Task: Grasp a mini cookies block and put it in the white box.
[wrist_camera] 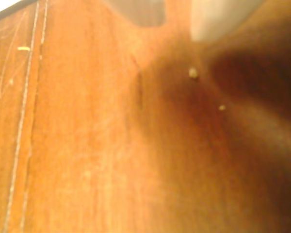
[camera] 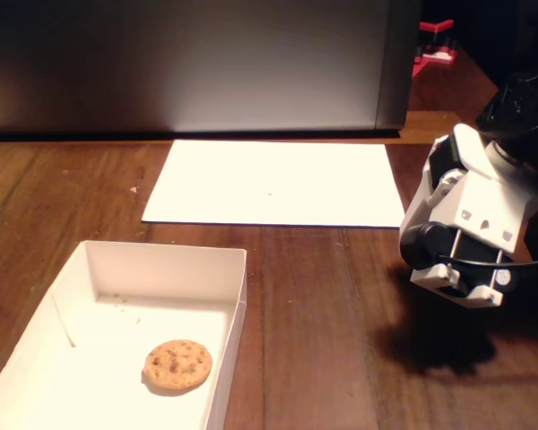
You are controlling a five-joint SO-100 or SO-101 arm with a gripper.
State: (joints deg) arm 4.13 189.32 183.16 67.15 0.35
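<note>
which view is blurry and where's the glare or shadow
Wrist view: soft and out of focus, the wooden table darkened by shadow on the right. Fixed view: sharp, but the paper sheet is blown out, and the arm casts a dark shadow beneath itself.

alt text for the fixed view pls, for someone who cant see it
A small round golden-brown chip cookie lies inside a shallow white cardboard box at the lower left of a dark wooden table. The white and black robot arm hangs above the table at the right, apart from the box, its jaws closed. A flat white paper sheet lies behind.
</note>
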